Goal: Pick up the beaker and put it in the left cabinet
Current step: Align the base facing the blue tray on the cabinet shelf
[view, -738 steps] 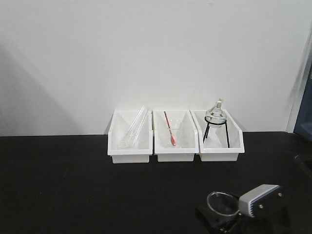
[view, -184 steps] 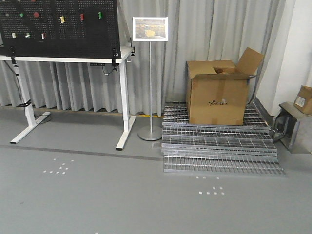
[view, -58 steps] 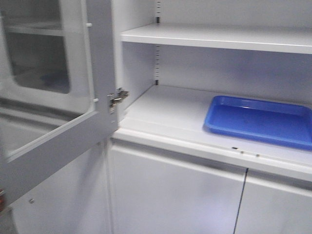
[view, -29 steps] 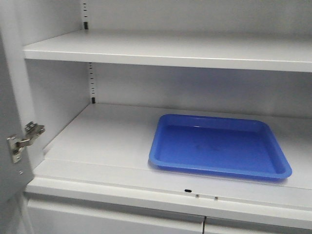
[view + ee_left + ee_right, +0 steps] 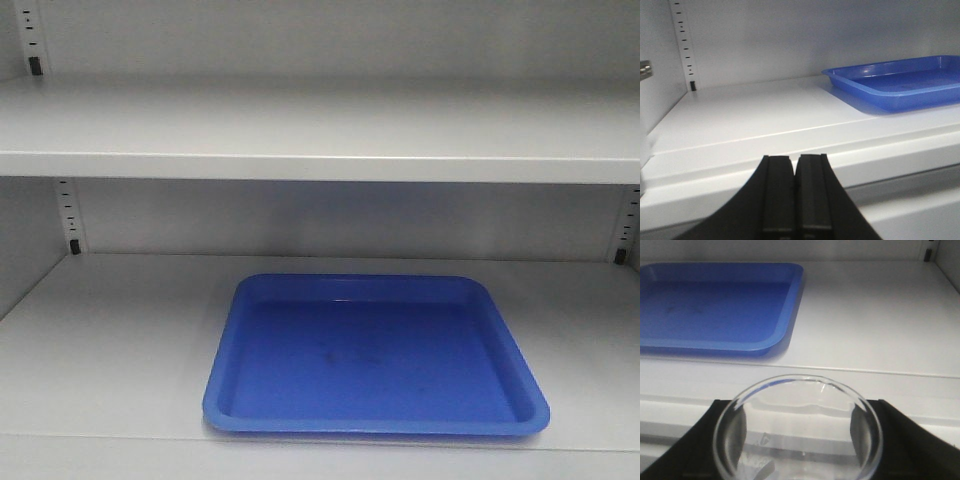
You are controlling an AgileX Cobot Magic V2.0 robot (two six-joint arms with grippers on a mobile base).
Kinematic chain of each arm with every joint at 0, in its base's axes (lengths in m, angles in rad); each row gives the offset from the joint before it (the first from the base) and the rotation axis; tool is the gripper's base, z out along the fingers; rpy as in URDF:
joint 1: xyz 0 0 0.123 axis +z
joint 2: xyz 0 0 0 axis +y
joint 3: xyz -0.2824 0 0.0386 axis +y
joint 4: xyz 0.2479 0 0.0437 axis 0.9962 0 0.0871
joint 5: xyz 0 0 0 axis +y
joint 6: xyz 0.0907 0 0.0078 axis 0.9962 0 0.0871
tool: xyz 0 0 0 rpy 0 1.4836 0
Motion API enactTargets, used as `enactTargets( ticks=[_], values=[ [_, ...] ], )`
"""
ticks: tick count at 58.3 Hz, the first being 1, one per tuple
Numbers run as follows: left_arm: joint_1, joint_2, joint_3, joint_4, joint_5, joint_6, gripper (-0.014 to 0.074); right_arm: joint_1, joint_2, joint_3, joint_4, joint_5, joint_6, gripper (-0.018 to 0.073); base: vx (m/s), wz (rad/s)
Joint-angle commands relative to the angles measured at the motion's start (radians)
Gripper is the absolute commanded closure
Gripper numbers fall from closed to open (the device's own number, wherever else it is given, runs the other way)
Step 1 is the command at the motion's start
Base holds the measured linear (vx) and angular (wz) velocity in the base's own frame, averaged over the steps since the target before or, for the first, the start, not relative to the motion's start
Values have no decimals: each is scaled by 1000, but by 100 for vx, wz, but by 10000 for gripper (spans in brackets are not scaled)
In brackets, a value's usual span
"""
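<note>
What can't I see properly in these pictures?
- Right wrist view: the lower edge cuts off the bottom of the clear glass beaker.
- Right wrist view: the left end of the blue plastic tray runs off the left edge.
- Left wrist view: the tray's right end runs off the right edge.
- Front view: the beaker is outside the frame; only the tray and the pale grey cabinet shelves show.

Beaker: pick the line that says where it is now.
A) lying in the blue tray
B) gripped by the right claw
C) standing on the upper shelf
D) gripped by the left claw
B: the right wrist view shows the rim of the beaker between the dark fingers of the right claw; the blue tray is bare, and the left claw is shut on nothing.
</note>
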Motion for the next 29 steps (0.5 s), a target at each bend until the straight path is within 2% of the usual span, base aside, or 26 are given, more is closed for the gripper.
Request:
enactTargets(
  ticks=[1,29],
  values=[
    [-4,-19,16,-8,-84,-3,596,-3,6,-30,-20,-80,-3,565,20,-14],
    [-4,-19,16,-8,-84,-3,596,-3,6,-30,-20,-80,-3,565,13,-8]
  ],
)
